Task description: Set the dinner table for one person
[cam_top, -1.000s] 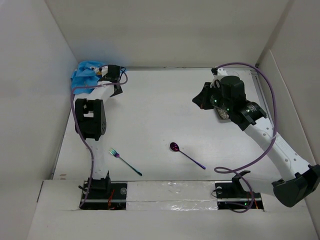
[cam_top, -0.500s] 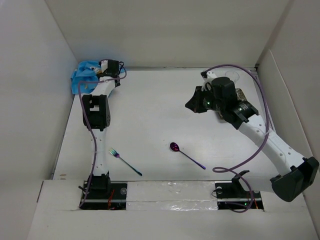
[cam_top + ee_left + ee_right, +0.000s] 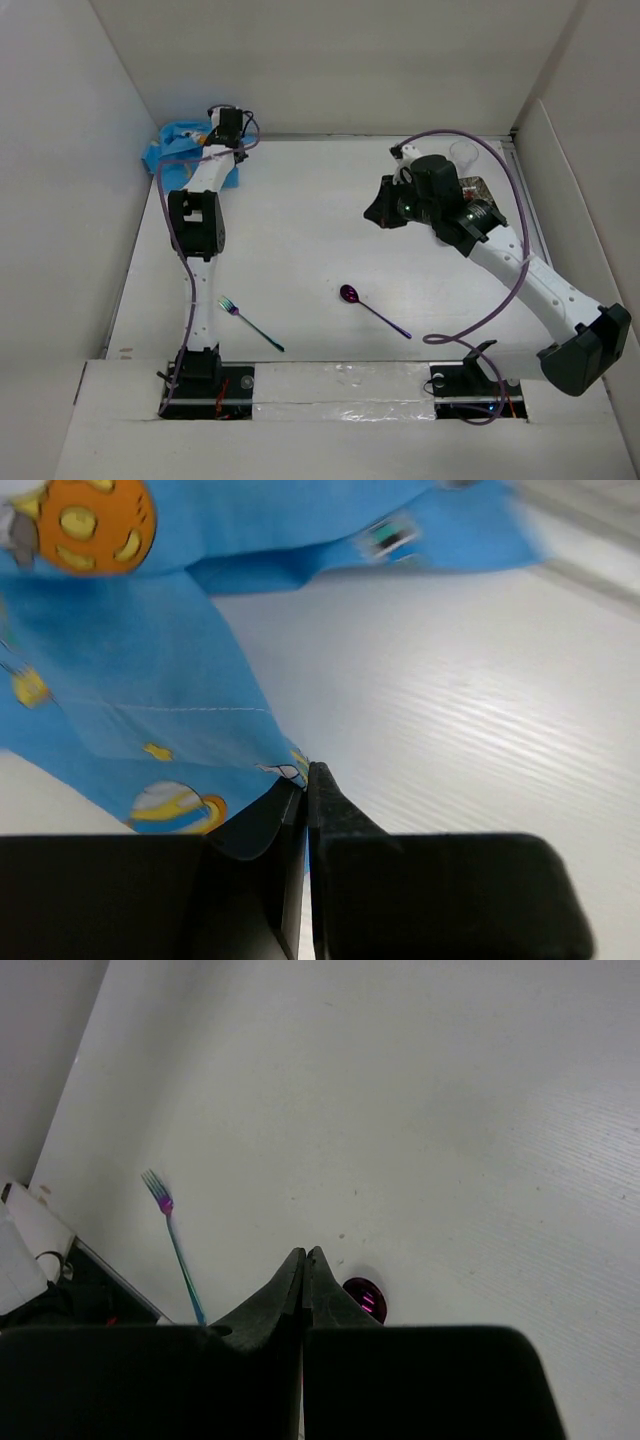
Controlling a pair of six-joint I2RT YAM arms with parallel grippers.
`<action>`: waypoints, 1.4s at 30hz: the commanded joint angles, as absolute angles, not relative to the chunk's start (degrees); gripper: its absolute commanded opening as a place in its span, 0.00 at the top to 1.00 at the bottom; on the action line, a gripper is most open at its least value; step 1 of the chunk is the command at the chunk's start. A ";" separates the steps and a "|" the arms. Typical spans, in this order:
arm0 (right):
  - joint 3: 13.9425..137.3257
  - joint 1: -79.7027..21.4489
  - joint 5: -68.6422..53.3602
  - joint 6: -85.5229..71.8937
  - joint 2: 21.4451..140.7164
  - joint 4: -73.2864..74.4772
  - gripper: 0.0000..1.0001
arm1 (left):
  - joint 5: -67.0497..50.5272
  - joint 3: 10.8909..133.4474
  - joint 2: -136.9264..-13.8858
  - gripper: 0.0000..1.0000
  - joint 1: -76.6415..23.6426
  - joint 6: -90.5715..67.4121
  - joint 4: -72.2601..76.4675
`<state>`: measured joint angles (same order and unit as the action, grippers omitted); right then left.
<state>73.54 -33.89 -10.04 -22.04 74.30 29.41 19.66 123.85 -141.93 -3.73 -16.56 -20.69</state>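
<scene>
The table spreads white and bare beneath both arms, and we see it from each wrist as well. The left gripper sits at the table's far left corner, close to the back wall. Its fingers are pressed together, and the lower edge of the blue cartoon-print placemat is caught at their tips. In the left wrist view the cloth drapes up and to the left of the fingers, while the table's white surface fills the space to their right and beyond.

The right gripper is held above the right half of the table, angled toward the middle. Its fingers are pressed together with only a thin seam between them, and we see nothing held there. From its wrist camera the table runs out below and ahead of the tips. The bowl of the purple spoon shows just to the right of them and the fork lies further to the left.

In the top view both pieces of cutlery lie flat on the near part of the table, well apart from each other and from both grippers.
</scene>
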 commanded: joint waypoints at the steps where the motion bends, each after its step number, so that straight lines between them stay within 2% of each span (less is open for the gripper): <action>1: 76.20 -33.23 -7.48 -22.84 72.51 24.71 1.00 | 7.17 137.32 -123.19 1.00 -10.43 -16.35 -20.73; 3: 76.38 -33.22 -6.95 -23.37 72.94 23.65 1.00 | 5.90 138.07 -121.13 1.00 -11.24 -16.52 -20.92; 8: 78.31 -32.70 -6.86 -23.55 75.32 22.24 0.99 | -8.77 131.69 -105.66 1.00 -9.24 -23.26 -15.40; 12: 79.80 -32.17 -6.59 -23.99 76.90 21.80 0.78 | -19.66 124.11 -97.75 1.00 -5.37 -28.63 -9.85; 13: 79.98 -32.17 -6.50 -24.17 77.08 21.54 0.65 | -22.47 122.36 -95.82 1.00 -4.58 -30.22 -8.36; 15: 79.81 -31.64 -7.46 -24.34 77.17 20.57 0.50 | -30.19 115.16 -93.53 1.00 -1.24 -37.04 -0.65; 19: 78.93 -31.64 -7.73 -24.70 77.87 19.69 0.37 | -29.70 104.34 -89.04 1.00 0.87 -38.84 4.83; 23: 77.18 -31.64 -4.85 -25.40 80.58 20.21 0.30 | -32.69 88.83 -90.78 1.00 4.04 -45.42 15.16; 26: 73.58 -31.64 -3.96 -26.01 82.43 18.47 0.30 | -32.17 85.45 -95.34 1.00 4.66 -45.97 18.09; 31: 69.62 -32.69 -0.63 -27.86 85.77 19.50 0.30 | -35.15 84.02 -104.04 1.00 5.80 -47.98 21.79; 37: 64.70 -32.70 9.30 -32.78 88.94 23.55 0.29 | -36.47 81.30 -103.80 1.00 5.80 -47.55 24.96; 42: 67.66 -30.33 8.44 -35.33 98.24 26.54 0.29 | -38.58 81.56 -103.36 1.00 5.80 -47.37 23.47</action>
<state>64.99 -31.59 5.89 -32.73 94.48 25.08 -35.64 79.83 -107.81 5.72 -47.51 19.38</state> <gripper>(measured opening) 0.708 0.006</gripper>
